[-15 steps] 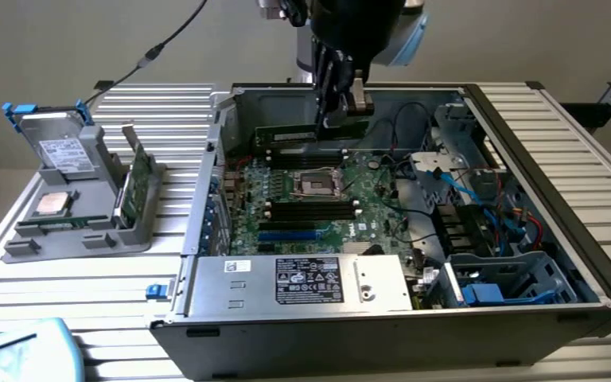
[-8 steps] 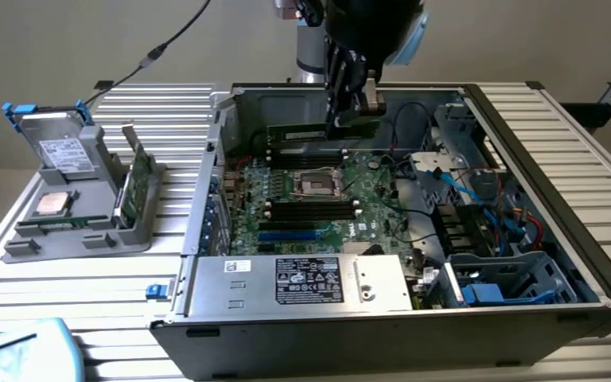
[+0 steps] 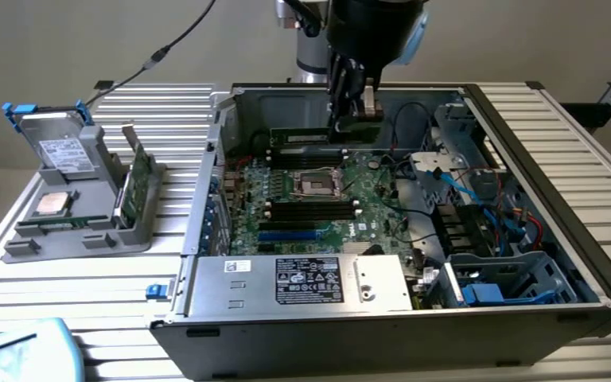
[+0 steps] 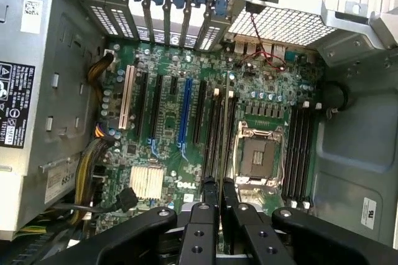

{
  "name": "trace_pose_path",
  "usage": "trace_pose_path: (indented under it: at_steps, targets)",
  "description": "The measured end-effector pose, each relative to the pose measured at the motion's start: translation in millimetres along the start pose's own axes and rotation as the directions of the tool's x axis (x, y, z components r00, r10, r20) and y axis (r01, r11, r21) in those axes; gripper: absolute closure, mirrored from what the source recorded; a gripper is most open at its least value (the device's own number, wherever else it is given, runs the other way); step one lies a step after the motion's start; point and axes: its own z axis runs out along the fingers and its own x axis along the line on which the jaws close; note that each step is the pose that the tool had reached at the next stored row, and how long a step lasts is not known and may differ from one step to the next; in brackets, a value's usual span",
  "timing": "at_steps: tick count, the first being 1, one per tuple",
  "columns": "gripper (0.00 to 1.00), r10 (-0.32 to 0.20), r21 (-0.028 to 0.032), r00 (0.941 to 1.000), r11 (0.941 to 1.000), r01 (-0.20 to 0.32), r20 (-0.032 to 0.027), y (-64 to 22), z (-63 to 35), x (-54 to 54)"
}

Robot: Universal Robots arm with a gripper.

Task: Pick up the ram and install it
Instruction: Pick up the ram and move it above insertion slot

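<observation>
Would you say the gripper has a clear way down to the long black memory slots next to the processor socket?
Probably yes. The gripper, jaws shut on the thin dark-green ram stick, hangs inside the open grey computer case above those black slots, with no cable or card crossing between them.

Long green ram (image 3: 308, 137), upright on edge

Open case (image 3: 391, 342), cables (image 3: 496, 208) beside motherboard (image 3: 284, 199)

The middle of the ram (image 3: 305, 137) is hidden — behind the pincer (image 3: 355, 119).
</observation>
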Motion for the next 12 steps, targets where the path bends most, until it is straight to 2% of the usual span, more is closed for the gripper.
trace_pose_path:
  at_steps: [7,9,12]
  targets:
    - [0.85,0.007,-0.003,1.0,1.0,-0.007,-0.0008,-2.6,12.6,-7.2]
    - [0.85,0.011,-0.0031,0.9999,0.9999,-0.011,-0.0043,-3.0,15.0,-7.6]
    - [0.85,0.019,-0.0032,0.9997,0.9998,-0.019,-0.0136,-3.7,17.4,-7.8]
